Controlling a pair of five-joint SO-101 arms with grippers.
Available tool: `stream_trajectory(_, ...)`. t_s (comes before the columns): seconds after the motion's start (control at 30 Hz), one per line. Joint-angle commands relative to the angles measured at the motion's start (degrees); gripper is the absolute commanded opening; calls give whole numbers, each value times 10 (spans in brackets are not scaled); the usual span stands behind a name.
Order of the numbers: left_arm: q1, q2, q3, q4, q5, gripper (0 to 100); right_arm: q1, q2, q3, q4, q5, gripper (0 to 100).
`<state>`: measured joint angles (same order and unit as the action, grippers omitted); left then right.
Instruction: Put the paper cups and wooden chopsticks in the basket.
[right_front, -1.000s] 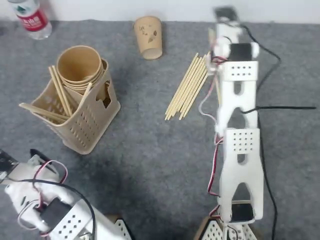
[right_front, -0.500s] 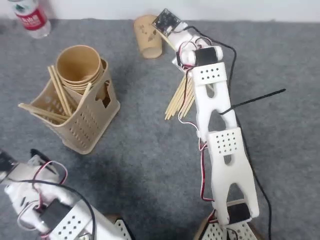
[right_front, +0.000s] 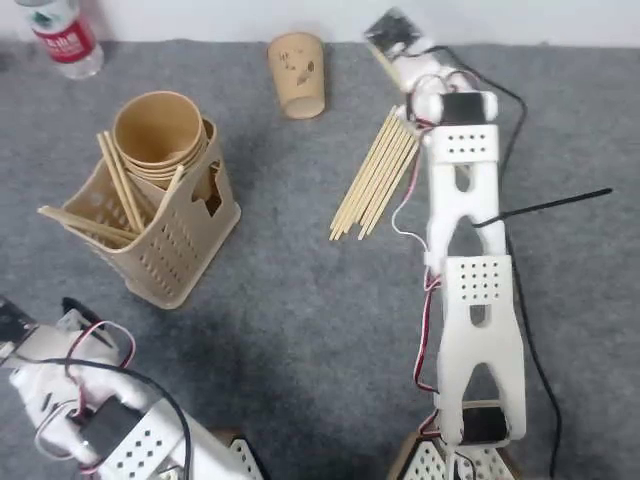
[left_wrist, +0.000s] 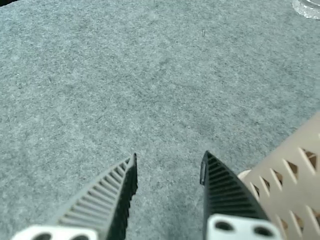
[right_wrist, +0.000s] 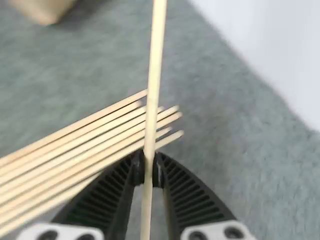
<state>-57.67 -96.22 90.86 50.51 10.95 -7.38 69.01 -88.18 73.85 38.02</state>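
A beige slotted basket stands at the left and holds stacked paper cups and several chopsticks. One more paper cup lies at the back of the carpet, seen too as the paper cup. A bundle of wooden chopsticks lies on the carpet beside the right arm. My right gripper is shut on a single chopstick, held crosswise above the bundle. My left gripper is open over bare carpet, with the basket's corner beside it.
A plastic bottle with a red label lies at the back left corner. The left arm sits at the front left, near the basket. A black cable sticks out to the right of the right arm. A white wall borders the carpet at the back.
The right arm's wrist swung left toward the lone paper cup, then came partly back right above the far end of the bundle. The left arm kept still.
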Motion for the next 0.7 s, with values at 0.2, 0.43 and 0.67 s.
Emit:
stream_trajectory(0.2,4,-4,-2,-11,-9,192,-22,182,-17,-352,288,7)
stream_trajectory(0.43,4,-4,-2,-12,-9,192,-25,251,-33,-469,357,7)
stream_trajectory(0.67,5,-4,-2,-12,-9,191,-28,225,-84,-327,357,7)
